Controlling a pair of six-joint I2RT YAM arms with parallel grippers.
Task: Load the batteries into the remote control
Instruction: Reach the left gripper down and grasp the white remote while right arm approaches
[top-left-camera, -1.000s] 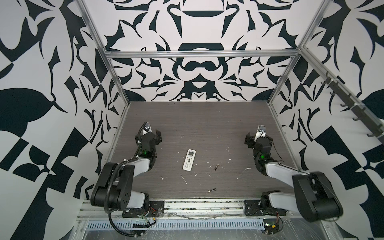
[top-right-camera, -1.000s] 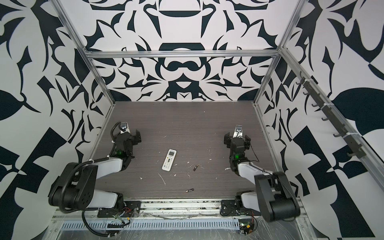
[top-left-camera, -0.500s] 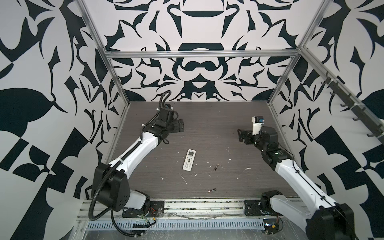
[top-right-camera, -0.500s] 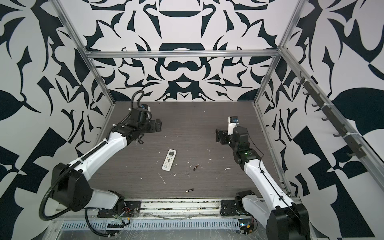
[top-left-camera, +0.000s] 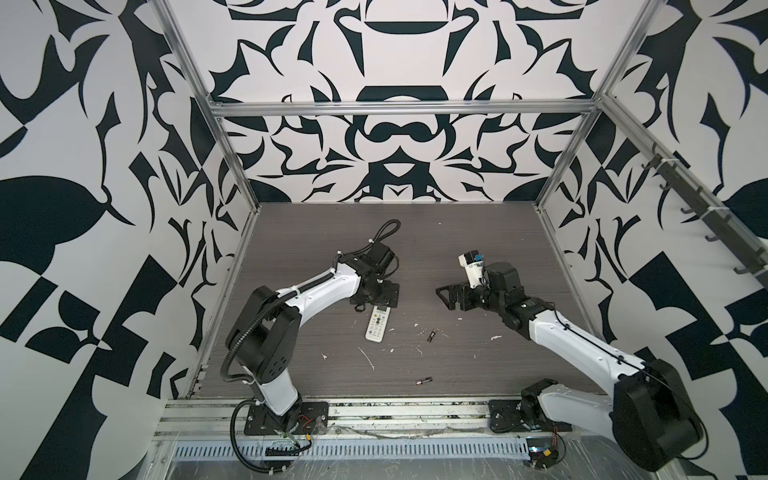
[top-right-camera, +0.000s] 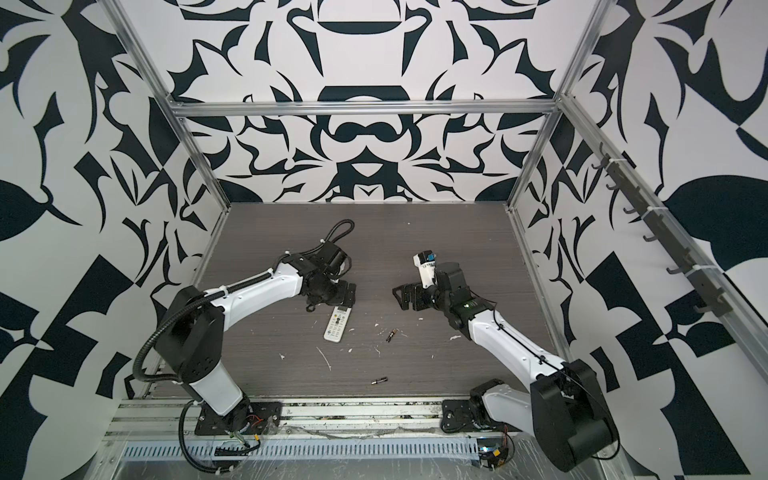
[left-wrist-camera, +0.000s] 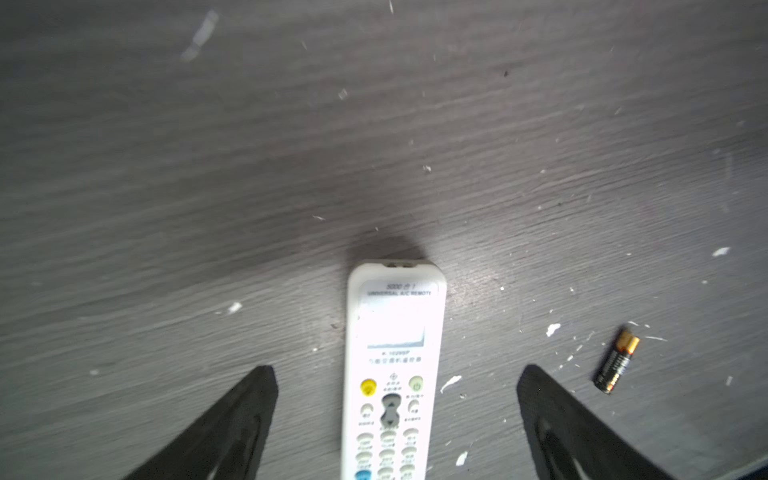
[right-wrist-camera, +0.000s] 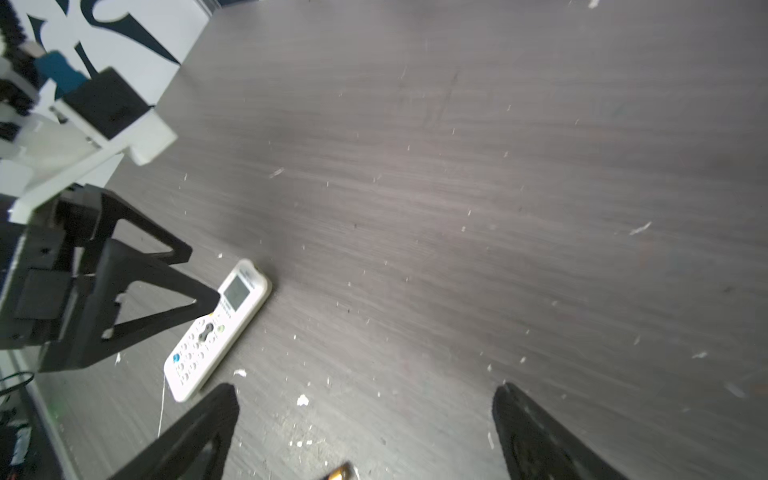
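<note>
Barely started, by the look of it: nothing loaded. Spread wide and empty at the left gripper (left-wrist-camera: 397, 370), straddling the screen end of the remote control (left-wrist-camera: 392, 365), clear of both its sides. Buttons-up on the table (left-wrist-camera: 166, 166), so recess presumably underneath: needs flipping first. Loose beside it, one battery (left-wrist-camera: 617, 360); a second battery (top-left-camera: 424, 380) farther off. Open and empty too at the right gripper (right-wrist-camera: 365, 388), well apart.
</note>
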